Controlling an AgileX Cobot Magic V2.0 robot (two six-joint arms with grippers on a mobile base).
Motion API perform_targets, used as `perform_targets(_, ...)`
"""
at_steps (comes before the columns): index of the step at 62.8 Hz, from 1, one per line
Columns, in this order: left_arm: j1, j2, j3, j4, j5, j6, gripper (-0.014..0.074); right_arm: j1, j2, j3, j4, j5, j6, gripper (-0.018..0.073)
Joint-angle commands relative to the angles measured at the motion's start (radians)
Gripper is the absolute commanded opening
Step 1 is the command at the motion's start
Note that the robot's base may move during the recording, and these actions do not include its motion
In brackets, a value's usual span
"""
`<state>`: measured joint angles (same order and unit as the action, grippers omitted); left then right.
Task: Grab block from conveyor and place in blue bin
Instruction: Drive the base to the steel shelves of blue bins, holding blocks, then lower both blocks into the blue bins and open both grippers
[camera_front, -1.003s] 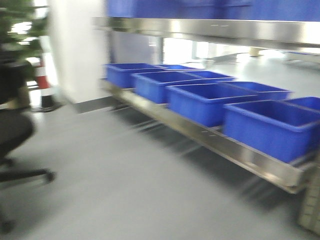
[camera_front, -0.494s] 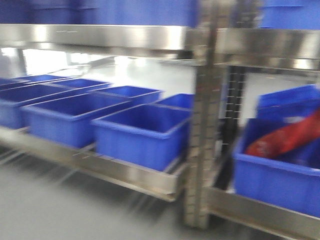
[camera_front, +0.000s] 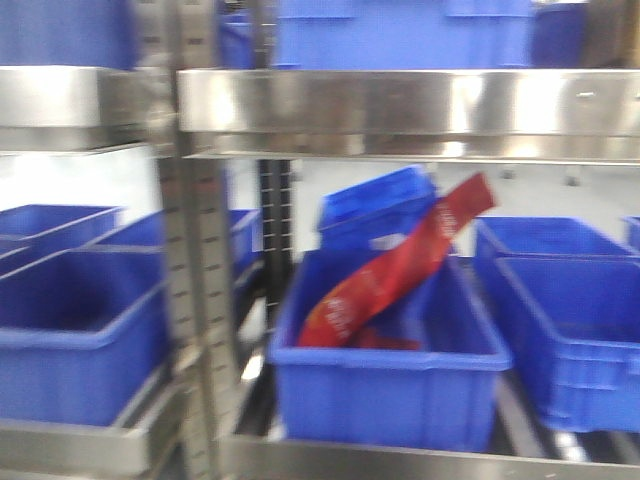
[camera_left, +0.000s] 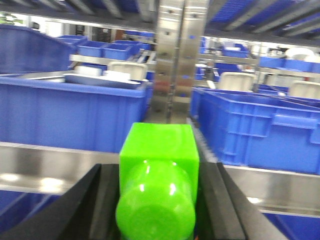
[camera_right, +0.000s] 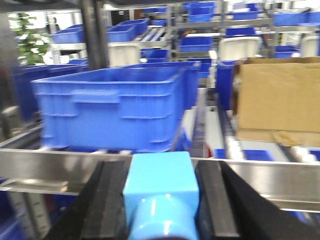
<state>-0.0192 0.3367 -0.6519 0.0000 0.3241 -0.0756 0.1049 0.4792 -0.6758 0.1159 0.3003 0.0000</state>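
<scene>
Two blocks: left jaws clamp one green block (camera_left: 159, 152), right jaws one light-blue block (camera_right: 160, 176).

warehouse: steel racking (camera_front: 400, 100), blue bins (camera_front: 385, 385)

Front camera close on shelving (camera_front: 400, 100) of blue bins (camera_front: 385, 385); both wrist cameras toward same.

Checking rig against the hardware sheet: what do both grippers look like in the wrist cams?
Left gripper: two flat matte-black fingers, widening toward the camera, no markings or cables visible. Right gripper: same black fingers. Arms themselves out of frame.
</scene>
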Motion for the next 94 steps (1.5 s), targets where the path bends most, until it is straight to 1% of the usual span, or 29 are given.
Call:
perform_targets(1,-0.004,-0.005,0.003,0.005,-0.024,-0.002,-0.0111,-0.004,-0.003,-0.003,-0.011,-0.023,0.0,-0.0162)
perform_targets(94,-0.004,-0.005,0.003,0.005,-0.026,-0.002,-0.0111,-0.004,-0.003,-0.003,-0.011,-0.023,0.0,-0.0162)
